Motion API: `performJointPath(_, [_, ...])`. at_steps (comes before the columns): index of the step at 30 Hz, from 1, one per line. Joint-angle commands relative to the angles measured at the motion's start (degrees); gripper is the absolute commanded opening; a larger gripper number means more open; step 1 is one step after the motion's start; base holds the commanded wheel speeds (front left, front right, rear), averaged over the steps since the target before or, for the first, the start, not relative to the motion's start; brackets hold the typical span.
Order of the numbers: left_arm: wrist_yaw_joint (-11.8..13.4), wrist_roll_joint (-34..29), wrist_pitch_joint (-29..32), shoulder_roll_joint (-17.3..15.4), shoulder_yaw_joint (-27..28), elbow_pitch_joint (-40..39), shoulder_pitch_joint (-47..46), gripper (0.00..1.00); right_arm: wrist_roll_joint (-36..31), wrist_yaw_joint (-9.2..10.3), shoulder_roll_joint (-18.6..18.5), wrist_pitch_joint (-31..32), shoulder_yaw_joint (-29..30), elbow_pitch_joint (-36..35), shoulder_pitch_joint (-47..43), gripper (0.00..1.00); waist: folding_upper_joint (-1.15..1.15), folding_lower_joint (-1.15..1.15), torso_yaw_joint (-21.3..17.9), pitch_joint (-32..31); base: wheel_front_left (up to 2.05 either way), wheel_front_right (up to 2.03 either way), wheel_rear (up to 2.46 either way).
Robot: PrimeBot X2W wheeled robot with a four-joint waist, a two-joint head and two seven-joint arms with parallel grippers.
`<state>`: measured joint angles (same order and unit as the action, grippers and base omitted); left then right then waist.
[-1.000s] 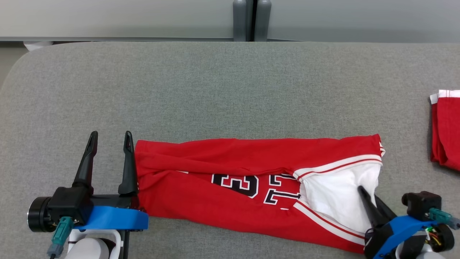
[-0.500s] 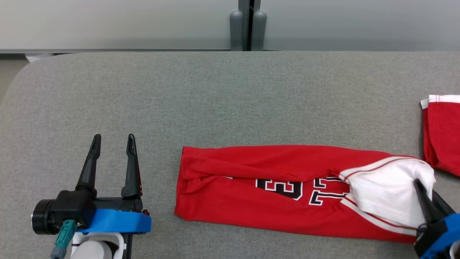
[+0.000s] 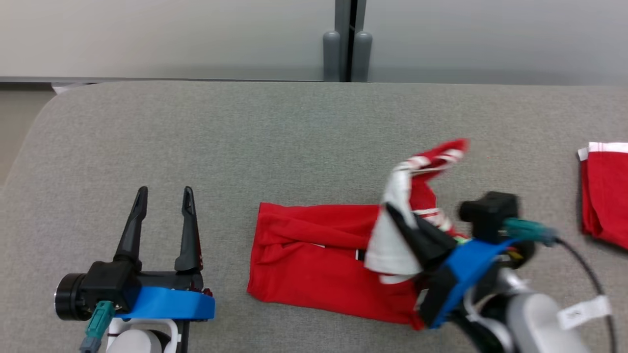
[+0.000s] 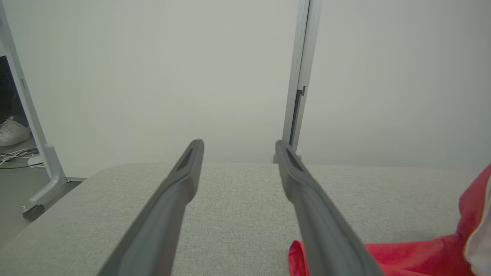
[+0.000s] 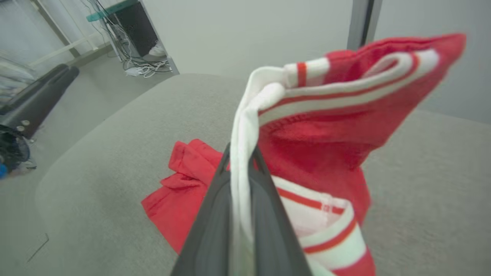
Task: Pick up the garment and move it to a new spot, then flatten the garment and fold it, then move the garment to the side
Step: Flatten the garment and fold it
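The right claw (image 3: 391, 211) is clenched on the white-trimmed end of the red garment (image 3: 304, 250) and holds that end up off the grey surface (image 3: 221, 137). The rest lies flat near the middle. The left claw (image 3: 165, 191) is spread wide, holding nothing, left of the garment and apart from it. Another red cloth (image 3: 606, 196) lies at the right edge.
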<state>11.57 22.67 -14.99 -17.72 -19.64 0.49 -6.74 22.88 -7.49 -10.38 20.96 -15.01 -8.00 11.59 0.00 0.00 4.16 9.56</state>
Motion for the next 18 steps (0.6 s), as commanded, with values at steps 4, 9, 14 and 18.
performJointPath(4, [-1.29,-0.70,-0.23,1.34,-1.11,0.78,-2.12,1.00,1.51,0.00,5.38,-2.55,-8.13,9.06,4.67,0.00,0.00,0.00,3.12,1.44,0.00,0.00,0.00])
performJointPath(9, [-2.24,-0.99,-0.23,2.47,-1.85,1.71,-3.32,1.00,1.80,0.00,6.98,-7.64,-10.61,17.72,7.73,0.00,0.00,0.00,5.38,2.82,0.00,0.00,0.00])
performJointPath(14, [-3.09,-1.32,-0.23,3.53,-1.72,2.72,-4.13,1.00,4.54,0.00,7.44,-12.68,-13.08,26.04,10.97,0.00,0.00,0.00,6.60,4.09,0.00,0.00,0.00])
performJointPath(18, [-3.39,-1.69,-0.23,3.97,-1.11,3.26,-3.93,1.00,7.08,0.00,7.49,-17.77,-15.85,27.90,13.61,1.00,0.00,0.00,6.36,4.23,0.00,0.00,0.00])
